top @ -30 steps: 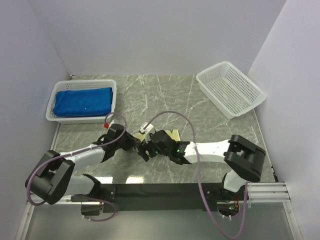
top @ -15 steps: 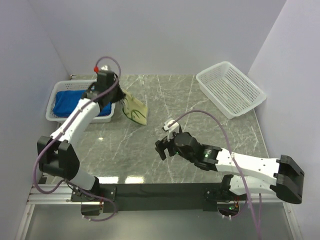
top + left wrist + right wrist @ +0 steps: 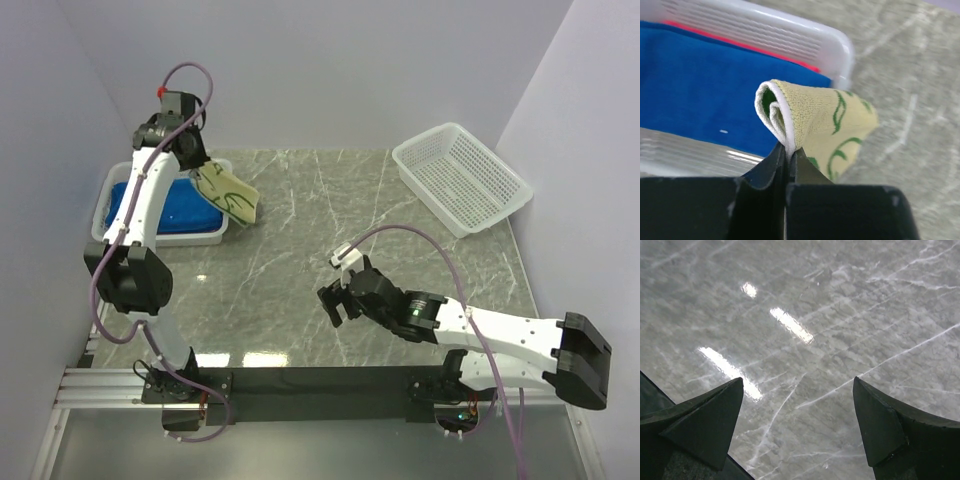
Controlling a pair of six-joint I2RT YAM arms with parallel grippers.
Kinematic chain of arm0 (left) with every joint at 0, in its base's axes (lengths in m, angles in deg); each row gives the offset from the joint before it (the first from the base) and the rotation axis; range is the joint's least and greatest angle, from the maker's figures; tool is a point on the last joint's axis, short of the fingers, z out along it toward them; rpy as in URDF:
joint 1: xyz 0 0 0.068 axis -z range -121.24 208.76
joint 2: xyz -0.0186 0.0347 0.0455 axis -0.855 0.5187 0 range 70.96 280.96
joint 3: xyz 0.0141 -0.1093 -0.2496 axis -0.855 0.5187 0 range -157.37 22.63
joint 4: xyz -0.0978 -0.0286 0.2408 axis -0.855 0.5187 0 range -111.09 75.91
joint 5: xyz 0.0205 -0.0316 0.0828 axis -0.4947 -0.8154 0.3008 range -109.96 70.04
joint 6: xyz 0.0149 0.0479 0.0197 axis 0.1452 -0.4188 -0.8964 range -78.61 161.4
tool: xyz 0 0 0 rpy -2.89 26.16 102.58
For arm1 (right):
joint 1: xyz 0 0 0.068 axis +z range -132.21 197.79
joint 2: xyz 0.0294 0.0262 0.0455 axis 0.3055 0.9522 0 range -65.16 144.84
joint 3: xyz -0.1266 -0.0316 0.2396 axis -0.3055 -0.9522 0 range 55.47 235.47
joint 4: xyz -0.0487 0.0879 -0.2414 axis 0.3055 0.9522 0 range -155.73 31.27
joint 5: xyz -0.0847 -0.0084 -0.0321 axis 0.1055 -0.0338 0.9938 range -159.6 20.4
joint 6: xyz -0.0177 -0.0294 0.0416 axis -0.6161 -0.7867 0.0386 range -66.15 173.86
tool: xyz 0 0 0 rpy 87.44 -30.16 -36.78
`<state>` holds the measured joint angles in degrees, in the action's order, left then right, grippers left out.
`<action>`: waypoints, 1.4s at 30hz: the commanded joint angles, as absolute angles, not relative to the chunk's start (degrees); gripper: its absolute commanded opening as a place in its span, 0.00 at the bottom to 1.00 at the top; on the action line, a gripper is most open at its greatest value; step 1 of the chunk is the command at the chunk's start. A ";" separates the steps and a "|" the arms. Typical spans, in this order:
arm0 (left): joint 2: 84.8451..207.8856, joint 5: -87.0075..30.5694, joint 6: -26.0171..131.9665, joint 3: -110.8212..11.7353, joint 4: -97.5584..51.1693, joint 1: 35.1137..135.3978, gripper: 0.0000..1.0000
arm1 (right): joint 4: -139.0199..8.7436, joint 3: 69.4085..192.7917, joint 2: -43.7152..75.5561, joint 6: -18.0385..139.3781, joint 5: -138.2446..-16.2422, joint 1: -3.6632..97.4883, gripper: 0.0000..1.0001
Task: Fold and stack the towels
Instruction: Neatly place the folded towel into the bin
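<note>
My left gripper (image 3: 196,172) is shut on the folded pale yellow towel with green motifs (image 3: 227,192) and holds it in the air over the right end of the left basket (image 3: 108,189). In the left wrist view the towel's rolled white edge (image 3: 782,117) is pinched between my left gripper's (image 3: 788,151) black fingers. A folded royal blue towel (image 3: 160,210) lies in that basket, with a thin strip of salmon-pink towel (image 3: 740,46) showing beyond it. My right gripper (image 3: 334,305) is open and empty over the bare marble table (image 3: 805,315).
An empty white lattice basket (image 3: 460,177) stands at the back right. Grey walls close in the table on the left, back and right. The black rail of the arm bases (image 3: 320,382) runs along the near edge.
My left arm has lifted the yellow towel from the table's middle up and left, to above the left basket. My right gripper let go and drew back to the right.
</note>
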<state>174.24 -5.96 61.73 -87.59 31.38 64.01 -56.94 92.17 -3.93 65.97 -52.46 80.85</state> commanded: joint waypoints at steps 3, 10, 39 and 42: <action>176.33 1.57 52.57 -95.06 35.07 60.96 0.01 | -53.00 98.09 -0.56 64.93 -51.23 80.54 0.96; 177.13 2.98 46.42 -92.71 31.57 57.89 0.01 | -48.60 102.31 1.80 63.53 -50.36 80.54 0.96; 181.08 14.48 36.56 -84.34 26.02 53.75 0.04 | -44.46 109.17 11.21 60.80 -51.67 80.63 0.95; 182.23 15.64 35.77 -82.85 24.09 53.75 0.04 | -44.46 108.99 11.57 60.62 -51.59 80.54 0.95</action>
<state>181.50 11.68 37.36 -84.11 27.40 53.96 -44.11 106.91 11.18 61.41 -51.69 80.85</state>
